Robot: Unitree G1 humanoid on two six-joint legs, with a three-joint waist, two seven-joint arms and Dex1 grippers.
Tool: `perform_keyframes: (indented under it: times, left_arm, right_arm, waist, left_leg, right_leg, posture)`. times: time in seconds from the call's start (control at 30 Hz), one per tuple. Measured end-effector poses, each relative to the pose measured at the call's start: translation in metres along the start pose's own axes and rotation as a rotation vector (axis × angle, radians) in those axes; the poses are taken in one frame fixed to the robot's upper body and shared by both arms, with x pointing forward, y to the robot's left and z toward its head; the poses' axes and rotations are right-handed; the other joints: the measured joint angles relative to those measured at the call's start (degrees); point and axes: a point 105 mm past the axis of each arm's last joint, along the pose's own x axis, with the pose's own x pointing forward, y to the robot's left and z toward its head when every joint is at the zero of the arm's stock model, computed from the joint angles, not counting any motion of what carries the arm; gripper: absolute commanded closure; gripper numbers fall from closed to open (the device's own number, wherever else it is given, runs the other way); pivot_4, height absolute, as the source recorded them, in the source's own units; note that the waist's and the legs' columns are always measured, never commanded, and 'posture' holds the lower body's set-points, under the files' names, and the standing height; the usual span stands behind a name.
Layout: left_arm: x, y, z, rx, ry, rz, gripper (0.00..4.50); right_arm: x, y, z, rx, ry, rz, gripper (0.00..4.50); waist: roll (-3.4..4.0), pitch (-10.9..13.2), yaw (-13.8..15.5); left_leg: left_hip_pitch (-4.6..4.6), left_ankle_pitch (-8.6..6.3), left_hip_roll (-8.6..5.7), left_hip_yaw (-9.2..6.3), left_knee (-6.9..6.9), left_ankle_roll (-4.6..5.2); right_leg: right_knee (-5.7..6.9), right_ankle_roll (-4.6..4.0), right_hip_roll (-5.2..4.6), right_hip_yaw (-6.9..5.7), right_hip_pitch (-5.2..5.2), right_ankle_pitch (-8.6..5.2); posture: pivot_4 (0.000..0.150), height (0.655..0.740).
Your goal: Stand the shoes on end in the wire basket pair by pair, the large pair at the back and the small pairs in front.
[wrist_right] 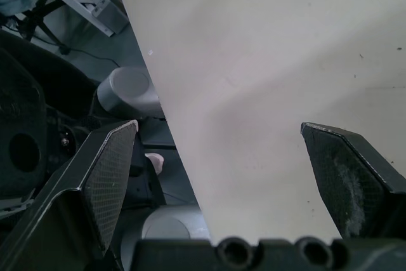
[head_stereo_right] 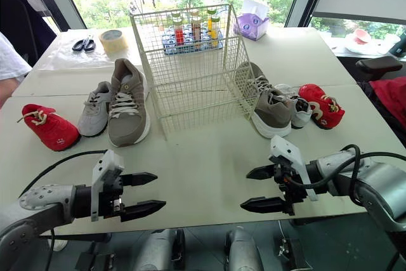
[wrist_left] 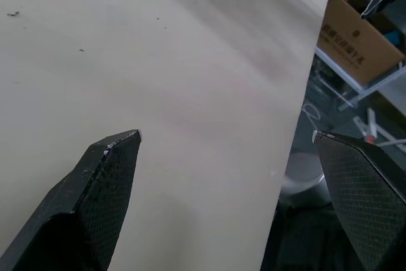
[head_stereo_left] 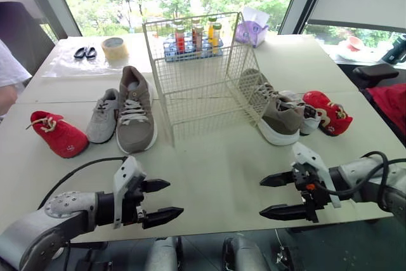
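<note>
Shoe stowage, nothing done yet: the white wire basket (head_stereo_left: 196,74) stands empty mid-table.
Left of it: large taupe trainer (head_stereo_left: 134,109), small grey trainer (head_stereo_left: 103,115), small red shoe (head_stereo_left: 58,134). Right of it: second taupe trainer (head_stereo_left: 276,115), second grey trainer (head_stereo_left: 309,117), second red shoe (head_stereo_left: 330,113). Left gripper (head_stereo_left: 175,197) and right gripper (head_stereo_left: 261,198): over the near table edge, jaws spread, holding nothing.
</note>
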Motion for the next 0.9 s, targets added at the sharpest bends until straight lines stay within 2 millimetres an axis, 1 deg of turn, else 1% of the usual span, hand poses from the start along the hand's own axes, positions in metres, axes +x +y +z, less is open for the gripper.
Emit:
perform_keyframes:
  times: [0.23,0.47,0.6,0.73,0.83,0.9]
  left_arm:
    - [0.002,0.004,0.008,-0.003,-0.046,0.009,0.03]
    - [0.002,0.003,0.005,-0.015,-0.037,0.009,0.03]
    - [0.002,-0.002,0.006,-0.028,-0.047,-0.014,0.03]
    - [0.002,-0.004,0.005,-0.032,-0.027,-0.023,0.03]
    - [0.003,-0.004,0.013,-0.009,-0.029,-0.035,0.03]
    - [0.002,-0.003,0.017,0.008,-0.028,-0.038,0.03]
  right_arm:
    - [0.001,-0.001,0.001,-0.003,-0.005,-0.013,0.00]
    - [0.000,-0.003,0.006,-0.021,-0.015,-0.021,0.00]
    - [0.002,-0.003,0.009,-0.029,-0.035,-0.018,0.00]
    - [0.002,-0.005,0.009,-0.034,-0.021,-0.028,0.00]
    - [0.001,-0.006,0.007,-0.034,0.010,-0.025,0.00]
    - [-0.004,-0.006,0.012,-0.035,0.011,-0.020,0.00]
  waist:
    - [0.00,0.0,0.0]
    - [0.00,0.0,0.0]
    - [0.00,0.0,0.1]
    - [0.00,0.0,0.0]
    - [0.01,0.0,0.1]
    - [0.01,0.0,0.0]
  left_leg:
    - [0.00,0.00,0.00,0.01,0.00,0.00]
    - [0.00,0.00,0.00,0.01,0.00,0.00]
    - [0.00,0.00,0.00,0.01,0.00,0.00]
    - [0.01,0.00,0.00,0.01,0.00,0.00]
    - [0.00,0.00,0.00,0.02,0.01,0.00]
    - [0.00,0.00,-0.01,0.01,0.01,0.00]
  right_leg:
    - [0.00,0.00,0.00,0.00,0.01,0.00]
    - [0.00,0.01,0.00,0.00,0.01,0.00]
    - [0.00,0.01,0.00,0.00,0.01,0.00]
    - [0.00,0.00,0.00,0.00,0.01,0.00]
    - [0.00,0.00,0.00,0.00,0.01,0.00]
    - [0.00,0.01,0.00,0.00,0.01,0.01]
  posture:
    - [0.150,0.6938]
    - [0.150,0.6938]
    - [0.150,0.6938]
    - [0.150,0.6938]
    - [0.150,0.6938]
    - [0.150,0.6938]
